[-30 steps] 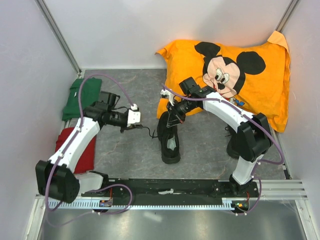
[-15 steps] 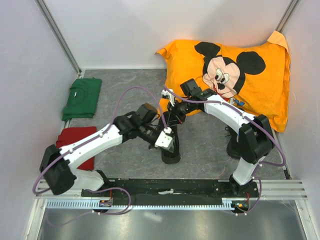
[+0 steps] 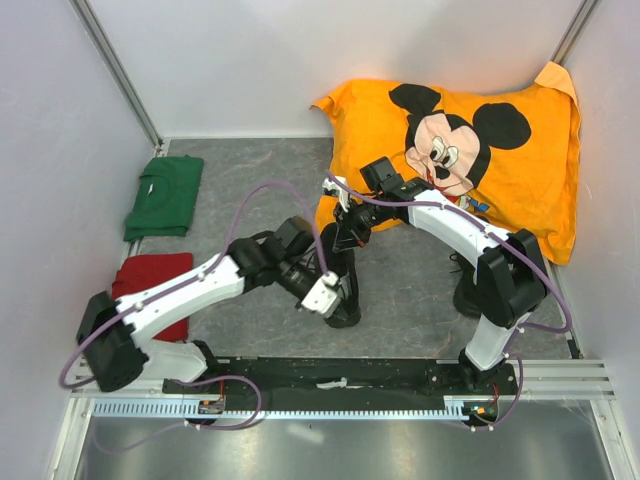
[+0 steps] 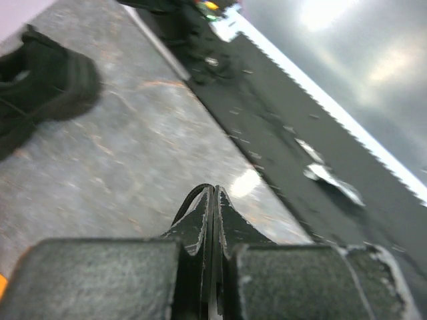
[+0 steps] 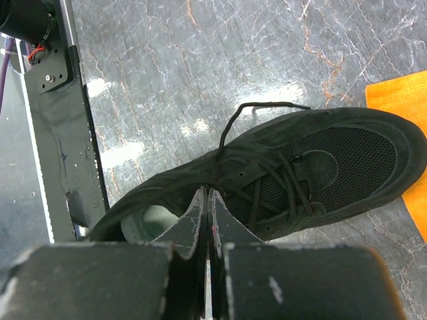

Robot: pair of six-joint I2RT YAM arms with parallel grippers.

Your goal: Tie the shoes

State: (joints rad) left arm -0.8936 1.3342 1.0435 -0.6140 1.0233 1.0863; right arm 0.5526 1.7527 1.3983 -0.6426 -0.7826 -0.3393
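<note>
Shoe (image 5: 333,160), lace (image 5: 273,104) untied: left gripper (image 4: 213,203) & right gripper (image 5: 208,200) pinched shut, lace hold unclear; step prob. drawing ends out, nxt crossing them.

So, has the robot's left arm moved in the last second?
Yes. In the top view the left arm has swung its jaws away from the green shirt, rightward and nearer the base rail, to the black shoe.

Fig. I drive a left arm (image 3: 190,285) and right arm (image 3: 455,222) of white links, black joints, looping purple cables (image 3: 272,184); left gripper (image 4: 213,192), right gripper (image 5: 207,195): dark, scuffed fingers (image 5: 193,215).
</note>
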